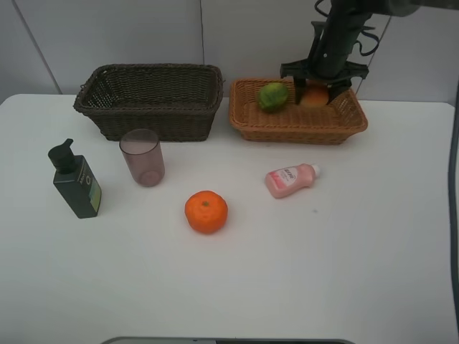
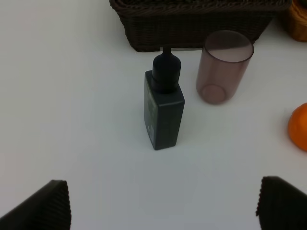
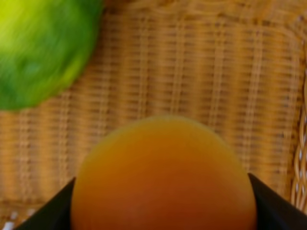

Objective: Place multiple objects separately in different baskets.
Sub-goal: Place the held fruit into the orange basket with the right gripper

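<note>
My right gripper [image 1: 314, 92] is down inside the light orange-tan basket [image 1: 301, 132], shut on the red-yellow apple-like fruit [image 1: 314, 97]; in the right wrist view the fruit [image 3: 163, 172] sits between the fingers over the basket floor [image 3: 201, 62]. The green citrus [image 1: 272, 96] lies in the same basket [image 3: 38, 48]. The dark brown basket [image 1: 150, 122] holds nothing I can see. On the table are the orange [image 1: 206, 212], pink lotion bottle [image 1: 290, 179], mauve cup [image 1: 142, 158] and dark green pump bottle [image 1: 75, 183]. My left gripper [image 2: 163, 206] is open, short of the pump bottle [image 2: 164, 108].
The left wrist view also shows the cup [image 2: 223, 67], the dark basket's wall [image 2: 192, 33] and an edge of the orange [image 2: 300, 127]. The two baskets stand side by side at the back of the white table [image 1: 344, 272]. A wall rises behind them.
</note>
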Controlling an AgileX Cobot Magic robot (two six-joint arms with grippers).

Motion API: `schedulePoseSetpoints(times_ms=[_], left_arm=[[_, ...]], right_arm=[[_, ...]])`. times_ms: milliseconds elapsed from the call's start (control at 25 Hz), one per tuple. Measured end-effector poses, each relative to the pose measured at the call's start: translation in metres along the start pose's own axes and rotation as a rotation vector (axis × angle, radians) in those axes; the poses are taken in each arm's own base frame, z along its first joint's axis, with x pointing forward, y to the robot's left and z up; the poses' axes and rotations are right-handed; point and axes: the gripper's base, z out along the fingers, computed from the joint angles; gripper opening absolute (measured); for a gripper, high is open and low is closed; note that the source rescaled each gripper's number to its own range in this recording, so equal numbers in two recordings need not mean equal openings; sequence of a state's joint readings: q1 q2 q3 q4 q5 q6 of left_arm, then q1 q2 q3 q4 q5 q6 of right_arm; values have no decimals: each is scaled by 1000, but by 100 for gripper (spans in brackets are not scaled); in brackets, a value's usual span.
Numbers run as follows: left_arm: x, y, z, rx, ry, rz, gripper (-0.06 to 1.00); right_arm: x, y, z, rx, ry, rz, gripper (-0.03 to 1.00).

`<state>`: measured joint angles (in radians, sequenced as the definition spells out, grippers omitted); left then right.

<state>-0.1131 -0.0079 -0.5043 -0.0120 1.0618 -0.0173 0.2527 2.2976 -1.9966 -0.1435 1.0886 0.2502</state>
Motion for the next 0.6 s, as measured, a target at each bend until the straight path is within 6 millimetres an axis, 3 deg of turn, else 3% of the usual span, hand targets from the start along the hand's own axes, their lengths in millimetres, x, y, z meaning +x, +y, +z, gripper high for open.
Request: schedulePoseSetpoints(times_ms=[360, 600], left_arm=[[0, 0, 0, 0, 0, 0, 99], [0, 0, 0, 0, 0, 0, 99]], right_arm=[[0, 3, 43, -4, 0, -6, 25], [0, 2, 46, 10, -3, -17, 25]])
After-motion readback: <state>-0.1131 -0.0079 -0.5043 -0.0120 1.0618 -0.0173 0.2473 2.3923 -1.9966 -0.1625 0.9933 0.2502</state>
